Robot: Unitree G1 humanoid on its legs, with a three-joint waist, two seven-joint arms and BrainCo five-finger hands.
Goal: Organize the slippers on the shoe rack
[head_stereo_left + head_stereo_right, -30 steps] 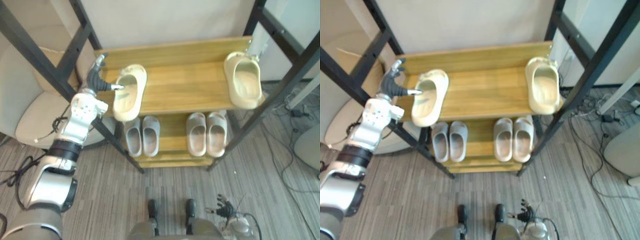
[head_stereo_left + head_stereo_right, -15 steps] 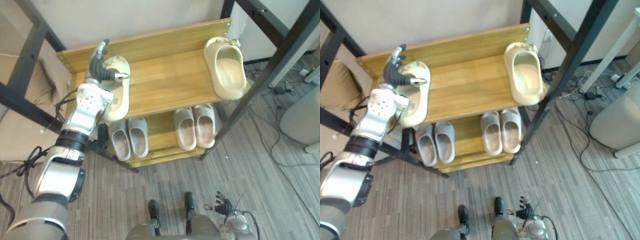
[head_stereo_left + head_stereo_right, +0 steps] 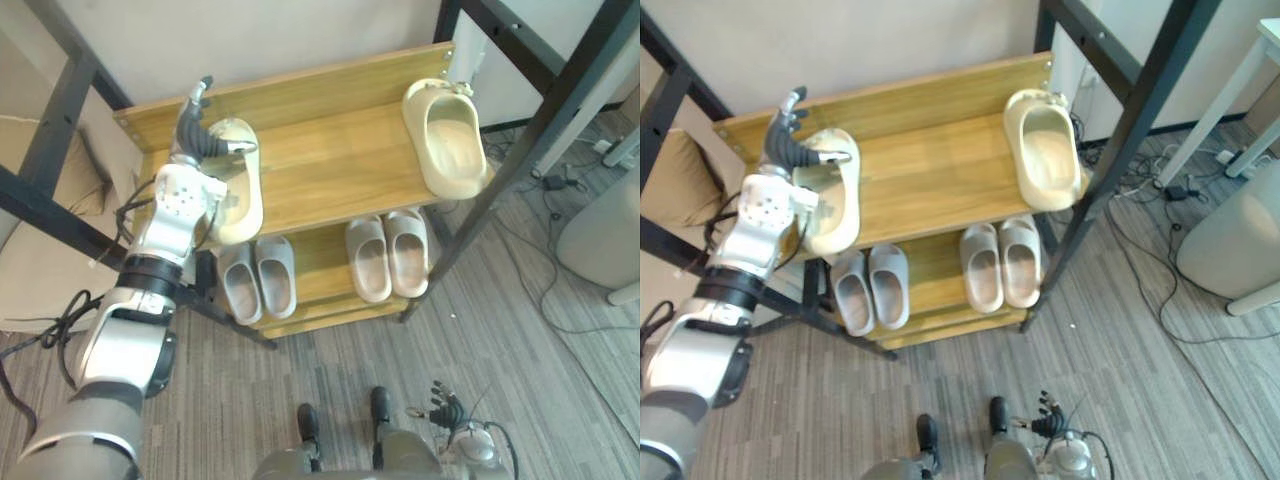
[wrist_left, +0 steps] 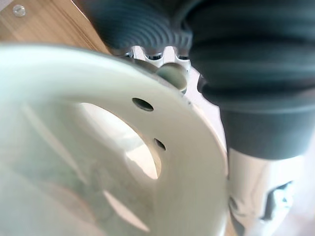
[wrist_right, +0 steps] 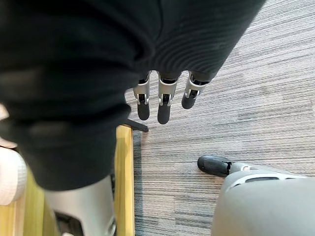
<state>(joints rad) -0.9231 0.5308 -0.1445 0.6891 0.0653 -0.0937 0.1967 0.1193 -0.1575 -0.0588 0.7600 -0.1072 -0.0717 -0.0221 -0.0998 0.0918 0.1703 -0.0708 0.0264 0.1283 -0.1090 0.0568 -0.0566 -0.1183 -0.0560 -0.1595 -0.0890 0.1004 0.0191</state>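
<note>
Against the wall, the shoe rack (image 3: pixel 330 165) carries a right-end slipper (image 3: pixel 445 140) and a left-end slipper (image 3: pixel 243 195) on its top shelf, with 2 paler pairs (image 3: pixel 388 255) below. The left hand (image 3: pixel 188 190) holds its fingers open at the left-end slipper's rim; the right hand (image 5: pixel 165 101) hangs low, fingers straight.

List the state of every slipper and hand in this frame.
left cream slipper: on top shelf, not yet gripped by left hand.
right cream slipper: on top shelf, free.
grey pair: side by side on lower shelf.
beige pair: side by side on lower shelf.
left hand: open at left cream slipper.
right hand: open, empty, hanging low.
</note>
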